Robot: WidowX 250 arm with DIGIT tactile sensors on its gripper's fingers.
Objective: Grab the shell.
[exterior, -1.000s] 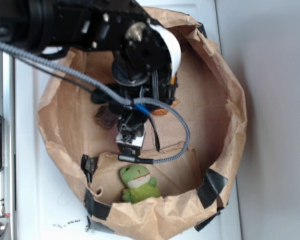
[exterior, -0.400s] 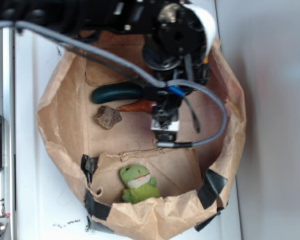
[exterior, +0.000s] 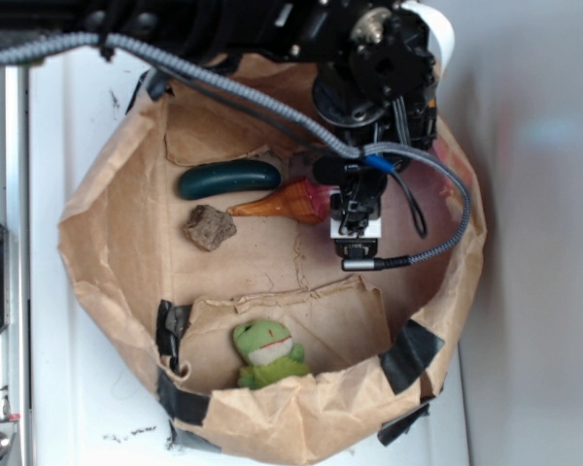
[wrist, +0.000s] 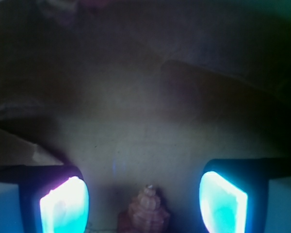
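1. Closest to my claw [wrist: 143, 201]: in the wrist view the two glowing pads [wrist: 64, 206] stand well apart, so the jaws are spread wide with nothing between them but air. The ribbed crown of the shell [wrist: 144, 212] pokes up at the bottom edge, centred in the gap and touching neither pad.

2. My read on progress: the approach looks nearly done, the grab itself is not. The shell lies on the paper floor, unheld. What I think is left is to settle the pads down on either side of its fat end, close, and lift.

3. Arm pose: in the exterior view the arm reaches in from the left along the top of the picture, wrist bent so the claw [exterior: 355, 209] points down into the paper bag [exterior: 447, 282]. The grey braided cable [exterior: 437, 243] loops out past the claw, away from the shell.

4. Just beside the claw, the shell [exterior: 290, 202] has its broad whorled end next to my fingers and its tapering tail pointing away from them.

5. Farther out past the tail sit the dark teal capsule [exterior: 228, 179] and the brown rock [exterior: 210, 227], both apart from the shell.

6. Farthest off, a green plush frog [exterior: 264, 351] rests against the bag wall, well away from my claw.
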